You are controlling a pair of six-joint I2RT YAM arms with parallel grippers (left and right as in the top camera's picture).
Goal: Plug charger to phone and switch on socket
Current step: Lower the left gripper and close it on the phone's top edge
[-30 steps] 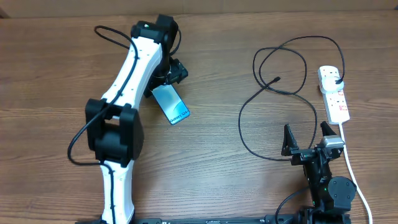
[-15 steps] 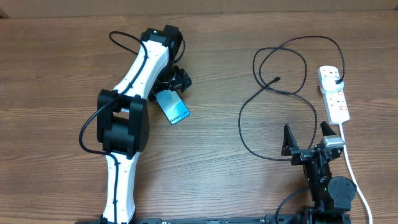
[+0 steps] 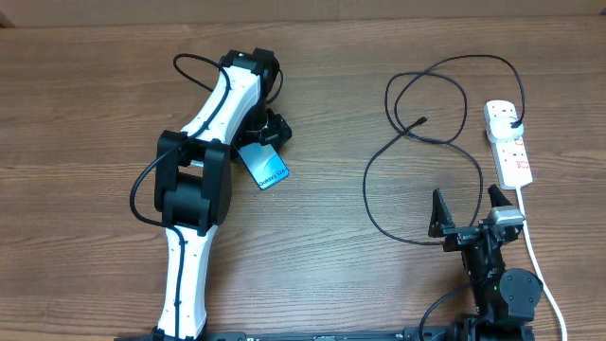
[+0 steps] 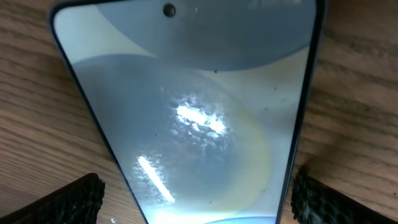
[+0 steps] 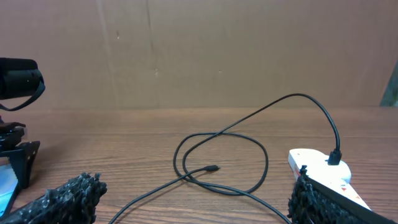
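The phone [image 3: 269,169] lies flat on the wooden table, with its light blue screen up. My left gripper [image 3: 269,133] is over its far end. In the left wrist view the phone [image 4: 186,93] fills the frame, and my left gripper [image 4: 193,199] is open with one finger on each side of it. The charger cable [image 3: 379,152] lies in loops at the right, with its connector tip [image 3: 420,121] free on the table and its plug [image 3: 512,119] in the socket [image 3: 509,147]. My right gripper [image 3: 465,204] is open and empty, near the front edge. The tip [image 5: 212,168] and the socket [image 5: 317,167] also show in the right wrist view, beyond the open right gripper [image 5: 189,202].
The socket's thick white cord [image 3: 533,251] runs down the right side past my right arm. The left arm [image 3: 204,161] stretches from the front edge to the phone. A brown wall [image 5: 199,50] stands behind the table.
My left arm's elbow has swung to the right and the wrist has settled over the phone's far end. The phone, cable and right arm have not moved.
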